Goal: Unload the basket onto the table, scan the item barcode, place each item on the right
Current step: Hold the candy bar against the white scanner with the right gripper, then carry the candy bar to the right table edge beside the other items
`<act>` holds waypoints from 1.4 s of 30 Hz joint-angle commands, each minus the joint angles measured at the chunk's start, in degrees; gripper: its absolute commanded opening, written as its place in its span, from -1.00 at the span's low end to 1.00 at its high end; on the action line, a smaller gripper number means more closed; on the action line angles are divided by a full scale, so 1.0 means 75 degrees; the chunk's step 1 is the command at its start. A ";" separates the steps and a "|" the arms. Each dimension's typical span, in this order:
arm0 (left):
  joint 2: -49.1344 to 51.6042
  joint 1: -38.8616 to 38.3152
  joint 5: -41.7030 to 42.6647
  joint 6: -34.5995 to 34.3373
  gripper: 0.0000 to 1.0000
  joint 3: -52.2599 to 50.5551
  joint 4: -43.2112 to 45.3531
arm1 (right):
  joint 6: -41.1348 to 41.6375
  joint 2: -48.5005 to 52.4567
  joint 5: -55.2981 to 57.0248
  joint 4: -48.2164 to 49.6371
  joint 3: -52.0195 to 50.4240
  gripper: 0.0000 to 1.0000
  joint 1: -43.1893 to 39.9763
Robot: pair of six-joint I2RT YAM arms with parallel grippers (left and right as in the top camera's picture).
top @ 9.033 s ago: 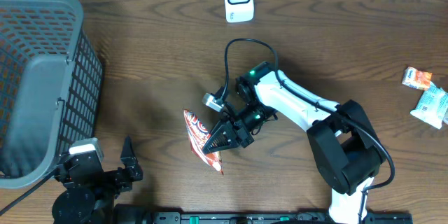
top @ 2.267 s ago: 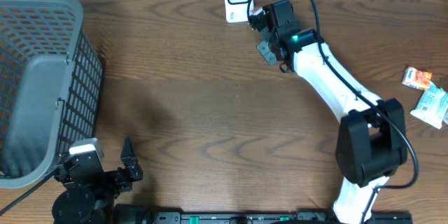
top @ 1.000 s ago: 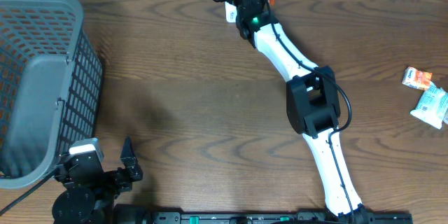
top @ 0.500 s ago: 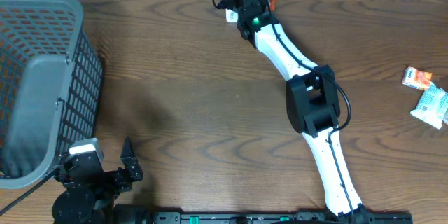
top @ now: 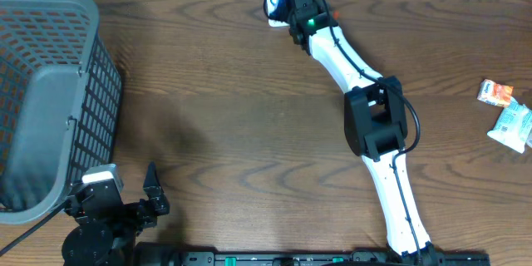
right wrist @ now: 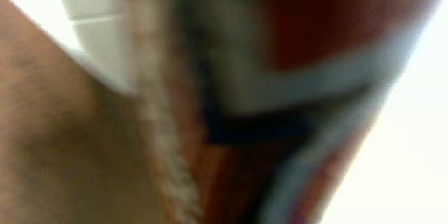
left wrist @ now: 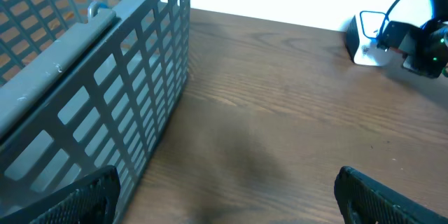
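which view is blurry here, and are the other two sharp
Right wrist: badly out of focus, the red packet fills the frame too close to the lens. Overhead: sharp, evenly lit. Left wrist: sharp on the basket, the distant scanner slightly softer.

Right arm (top: 332, 52), well right of the basket (top: 58, 0): rounded white links are seen between black joint housings, a green light is lit on the black wrist block, and thin black cables are looped at wrist and elbow. Left arm (top: 104, 216), just below the basket's near corner: black throughout, capped by a pale grey block. The left gripper (left wrist: 224, 189) is fitted with tapered, matte black fingers (left wrist: 381, 194).
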 commanded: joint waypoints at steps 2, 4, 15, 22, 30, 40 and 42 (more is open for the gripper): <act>-0.0035 0.0026 0.0073 -0.0009 0.96 -0.0006 0.0009 | 0.1122 -0.0396 0.0289 -0.0583 0.0114 -0.99 0.0239; -0.0035 0.0026 0.0073 -0.0009 0.96 -0.0003 0.0009 | 0.1466 -0.0638 0.0431 -0.1017 0.0114 -0.99 0.0291; -0.0035 0.0026 0.0073 -0.0009 0.96 -0.0003 0.0009 | 0.5115 -0.2503 0.0015 -0.4893 0.0114 -0.98 0.0160; -0.0035 0.0026 0.0073 -0.0009 0.96 -0.0006 0.0009 | 0.6956 -0.3465 -0.0356 -0.7111 0.0114 -0.98 -0.0507; -0.0035 0.0026 0.0073 -0.0009 0.96 -0.0003 0.0009 | 0.7632 -0.3652 -0.0358 -0.8265 -0.0108 -0.97 -0.2259; -0.0035 0.0026 0.0073 -0.0009 0.96 -0.0003 0.0009 | 0.8597 -0.3652 -0.0356 -0.7732 -0.2090 -0.97 -0.4698; -0.0035 0.0026 0.0073 -0.0009 0.96 -0.0003 0.0009 | 0.8582 -0.3652 -0.0353 -0.7189 -0.2637 -0.97 -0.5176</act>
